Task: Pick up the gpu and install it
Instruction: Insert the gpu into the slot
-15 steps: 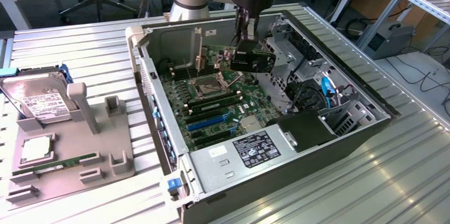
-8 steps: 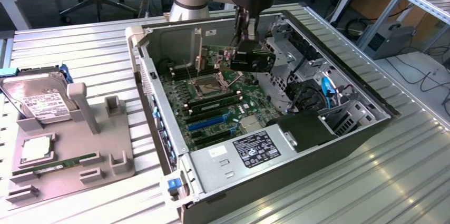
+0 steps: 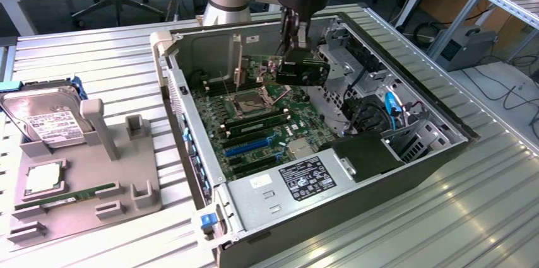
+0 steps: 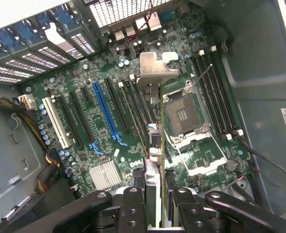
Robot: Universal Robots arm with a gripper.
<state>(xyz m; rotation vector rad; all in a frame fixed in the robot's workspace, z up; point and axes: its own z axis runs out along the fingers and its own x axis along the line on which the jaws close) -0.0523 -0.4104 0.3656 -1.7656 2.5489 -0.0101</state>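
Pincer [image 4: 155, 194] clenched on the gpu [image 3: 301, 69] — dark board, black cooler, silver bracket.

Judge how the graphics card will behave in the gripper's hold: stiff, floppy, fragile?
The graphics card probably stays stiff: it hangs straight from the gripper, edge-on. Likely fragile too, being a circuit board. Its bracket and fan may make it swing slightly.

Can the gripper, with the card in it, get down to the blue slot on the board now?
Probably yes. The gripper holds the card above the open case, and nothing covers the blue slot.
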